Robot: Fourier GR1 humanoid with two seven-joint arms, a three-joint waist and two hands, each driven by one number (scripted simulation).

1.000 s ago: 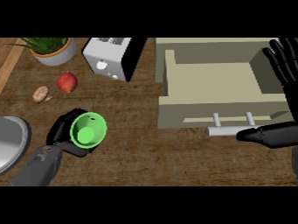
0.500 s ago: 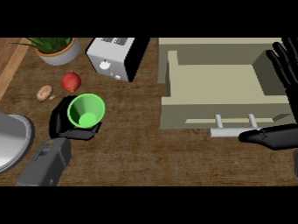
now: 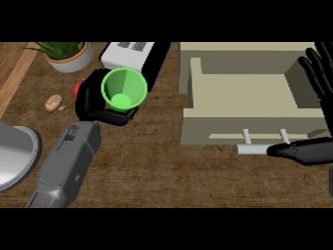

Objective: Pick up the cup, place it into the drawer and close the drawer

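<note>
Left hand (image 3: 100, 108) curled round cup (image 3: 123, 89)

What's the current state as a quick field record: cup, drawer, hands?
cup: green plastic cup, held up above the counter, mouth tilted toward the camera
left hand: black left hand curled round the cup
drawer: beige drawer open, nothing visible inside
handle: grey bar handle
right hand: black right hand open, over the drawer's right side
</note>
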